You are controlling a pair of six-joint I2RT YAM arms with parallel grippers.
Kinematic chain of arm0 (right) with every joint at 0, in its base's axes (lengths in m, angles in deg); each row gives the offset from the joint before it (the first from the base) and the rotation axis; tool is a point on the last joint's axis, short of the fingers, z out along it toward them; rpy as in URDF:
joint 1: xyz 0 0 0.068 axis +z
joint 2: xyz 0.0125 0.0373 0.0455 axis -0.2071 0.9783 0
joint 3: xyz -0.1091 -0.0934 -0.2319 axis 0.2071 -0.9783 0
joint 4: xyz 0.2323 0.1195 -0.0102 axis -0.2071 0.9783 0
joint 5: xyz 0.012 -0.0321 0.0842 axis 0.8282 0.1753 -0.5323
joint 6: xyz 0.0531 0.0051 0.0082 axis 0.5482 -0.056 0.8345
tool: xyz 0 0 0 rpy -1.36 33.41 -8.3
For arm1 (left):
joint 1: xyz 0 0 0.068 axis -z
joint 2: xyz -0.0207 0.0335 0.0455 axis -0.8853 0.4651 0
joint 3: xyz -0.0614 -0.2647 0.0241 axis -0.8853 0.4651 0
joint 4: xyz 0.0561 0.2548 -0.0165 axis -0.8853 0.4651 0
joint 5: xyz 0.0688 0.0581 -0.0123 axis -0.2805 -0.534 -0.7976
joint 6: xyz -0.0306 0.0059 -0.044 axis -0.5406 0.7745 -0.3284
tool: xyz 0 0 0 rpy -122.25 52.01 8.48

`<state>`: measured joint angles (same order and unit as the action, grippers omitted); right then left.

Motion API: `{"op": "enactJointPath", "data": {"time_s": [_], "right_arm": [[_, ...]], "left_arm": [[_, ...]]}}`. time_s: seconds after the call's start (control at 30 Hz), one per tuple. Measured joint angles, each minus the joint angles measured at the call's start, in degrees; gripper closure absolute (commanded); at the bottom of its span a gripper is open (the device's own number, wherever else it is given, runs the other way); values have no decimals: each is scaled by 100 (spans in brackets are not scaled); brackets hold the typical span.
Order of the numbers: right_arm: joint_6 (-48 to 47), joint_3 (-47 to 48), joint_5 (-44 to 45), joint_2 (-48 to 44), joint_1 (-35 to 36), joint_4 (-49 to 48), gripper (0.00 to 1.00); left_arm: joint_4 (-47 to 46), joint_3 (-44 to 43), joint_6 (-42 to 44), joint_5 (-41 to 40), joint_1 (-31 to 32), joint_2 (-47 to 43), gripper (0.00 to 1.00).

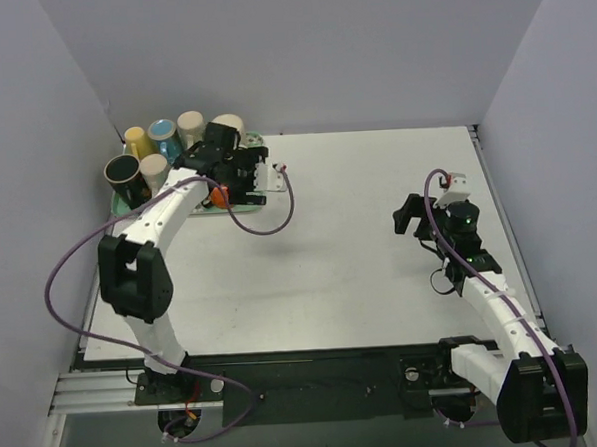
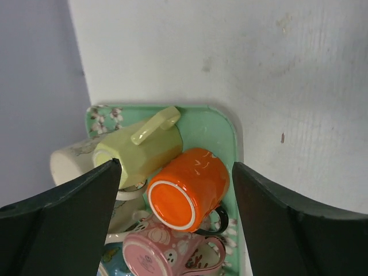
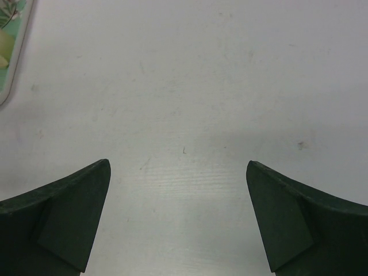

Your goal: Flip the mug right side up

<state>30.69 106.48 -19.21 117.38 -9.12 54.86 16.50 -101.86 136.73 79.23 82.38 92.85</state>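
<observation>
An orange mug [image 2: 190, 187] with a black handle lies bottom-up on the green tray [image 2: 221, 123], its base toward the left wrist camera; from above only a bit of this orange mug [image 1: 218, 196] shows. My left gripper [image 2: 175, 167] hangs over it, open. One finger stands on each side of the mug, and a gap shows at both. From above, the left gripper [image 1: 226, 185] covers the tray's right end. My right gripper [image 1: 410, 216] is far off at the table's right, open over bare table [image 3: 178, 167].
Crowded round the orange mug are a yellow-green mug [image 2: 144, 149], a pink patterned mug [image 2: 167, 247] and a cream mug [image 2: 66, 161]. Several more mugs [image 1: 164, 138] stand at the tray's back left, near the walls. The tray's corner [image 3: 8, 52] shows at the right wrist view's left edge.
</observation>
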Motion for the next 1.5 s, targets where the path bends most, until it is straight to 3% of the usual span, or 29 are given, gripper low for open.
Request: {"op": "enactJointPath", "data": {"time_s": [0.1,0.23,0.4,0.57,0.67,0.83,0.9,0.93,0.97,1.3,1.5], "right_arm": [[-28,101,-262,24,114,256,1],[-138,203,-387,50,315,466,1],[-313,223,-334,48,601,638,1],[-426,223,-291,59,769,688,1],[-466,245,-251,162,778,691,1],[-494,369,-227,431,820,789,1],[-518,413,-227,468,859,824,1],[-518,422,-227,472,870,826,1],[-520,426,-225,472,887,828,1],[-535,549,-142,415,935,1108,1],[-431,837,-122,107,1040,1482,1]], "left_arm": [[874,-785,1016,-468,66,1051,12],[1384,-1510,1974,-1115,243,2015,12],[1467,-2507,2682,-1532,389,2931,13],[1368,-3152,3126,-1923,376,3560,25],[1425,-3508,3342,-2181,337,3915,41],[1276,-3523,3480,-2544,282,4157,55],[1257,-3523,3541,-2660,278,4205,70],[1257,-3523,3589,-2717,278,4210,92],[1228,-3523,3657,-2780,284,4212,100],[407,-2870,3567,-2640,321,3851,100],[479,-2986,2140,-1829,391,3517,100]]}}
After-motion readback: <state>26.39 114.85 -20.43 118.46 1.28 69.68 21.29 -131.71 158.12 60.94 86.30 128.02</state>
